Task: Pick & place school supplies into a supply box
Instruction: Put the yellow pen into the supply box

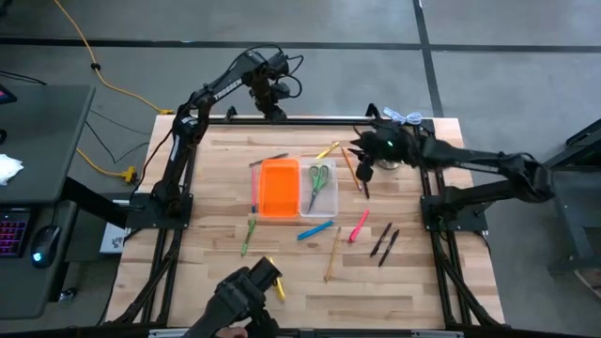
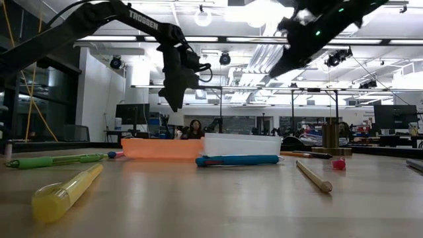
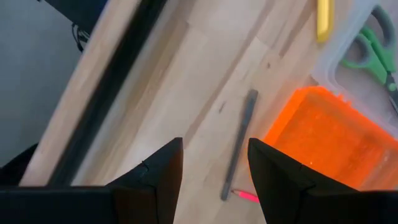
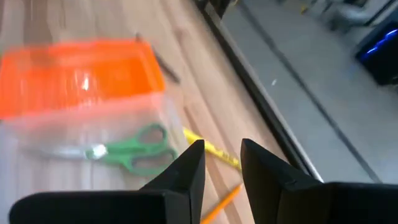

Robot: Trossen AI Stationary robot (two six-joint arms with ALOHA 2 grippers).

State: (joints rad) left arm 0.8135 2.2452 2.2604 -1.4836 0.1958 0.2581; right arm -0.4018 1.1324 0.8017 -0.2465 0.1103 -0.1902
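Supply box [image 1: 293, 189] sits a little left of the middle of the high view, on the wooden bench [image 1: 216, 235]: its orange half [image 1: 279, 188] lies on the left and its clear tray [image 1: 319, 199] on the right, the two touching. Green-handled scissors [image 1: 318, 181] lie inside the clear tray. The rest of the supplies are scattered around the box on the bench. A tan pencil [image 1: 332, 254] lies below and right of the box, a blue pen [image 1: 315, 230] just below the tray, a pink marker [image 1: 359, 226] to the right of that, and two black pens [image 1: 384, 242] further right. A green pen [image 1: 249, 235] lies lower left of the orange half, and a yellow highlighter [image 1: 274, 276] sits near the bottom edge. A yellow pen [image 1: 327, 150] rests just above the tray, and a thin dark pen [image 1: 269, 160] above the orange half.

Left gripper [image 1: 273, 109] hangs above the top edge of the bench, upper centre of the frame, its fingers [image 3: 163, 168] parted and holding nothing. Right gripper [image 1: 362, 158] hovers upper right of the box, its fingers [image 4: 186, 168] slightly apart and empty.
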